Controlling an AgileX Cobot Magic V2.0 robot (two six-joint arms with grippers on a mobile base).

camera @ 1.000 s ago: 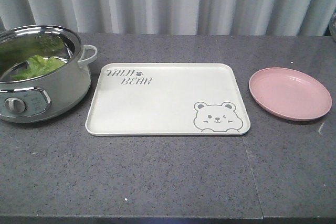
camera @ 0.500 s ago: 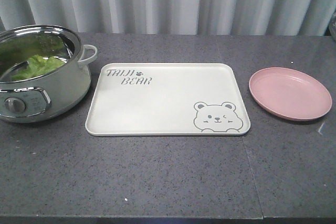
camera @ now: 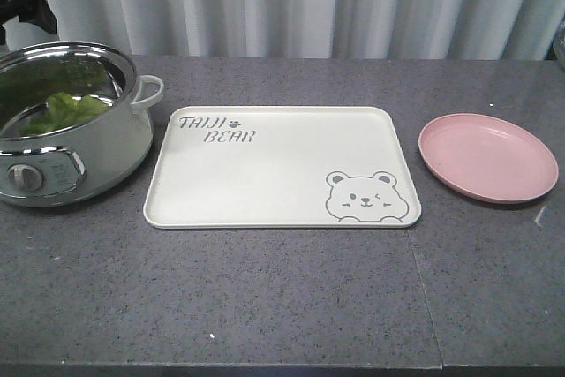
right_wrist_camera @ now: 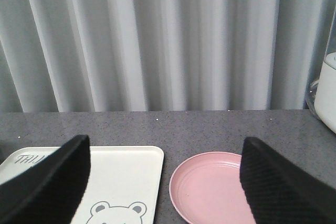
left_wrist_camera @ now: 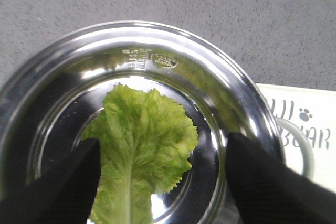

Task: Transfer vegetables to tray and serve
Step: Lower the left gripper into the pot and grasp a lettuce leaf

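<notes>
Lettuce (left_wrist_camera: 137,148) below left end effector (left_wrist_camera: 161,140)

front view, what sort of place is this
Likely a mock kitchen counter set up for robot trials: a dark speckled countertop, an electric pot holding the vegetables, and a plain grey curtain behind instead of a wall.

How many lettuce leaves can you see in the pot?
1. The lettuce leaf lies on the bottom of the steel pot; the black fingers hide parts of the floor.

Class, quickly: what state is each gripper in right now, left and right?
Left gripper: open, holding nothing, over the lettuce leaf.
Right gripper: open, holding nothing.
</notes>
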